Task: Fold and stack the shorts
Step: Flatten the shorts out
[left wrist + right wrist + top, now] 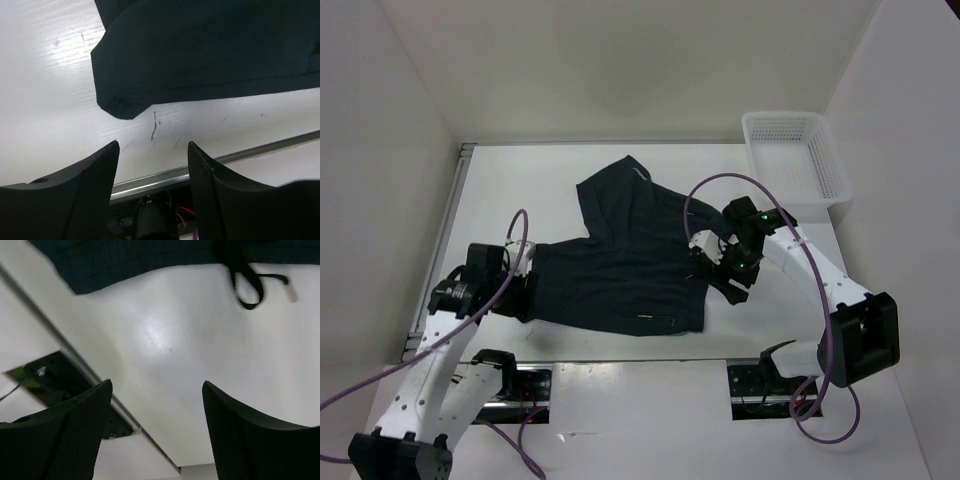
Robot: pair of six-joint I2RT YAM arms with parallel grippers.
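The black shorts [620, 255] lie spread on the white table [550, 180], one leg reaching left, one toward the back. My left gripper [510, 290] is open and empty at the left leg's end; the left wrist view shows that leg's hem corner [120, 107] just beyond my fingertips. My right gripper [720, 272] is open and empty beside the waistband at the right. The right wrist view shows the shorts' edge [115, 262] and a black drawstring loop [247, 282] beyond the open fingers.
A white plastic mesh basket [798, 158] stands at the back right of the table. White walls enclose the left, back and right. A metal rail [165, 177] runs along the table's near edge, with openings by the arm bases.
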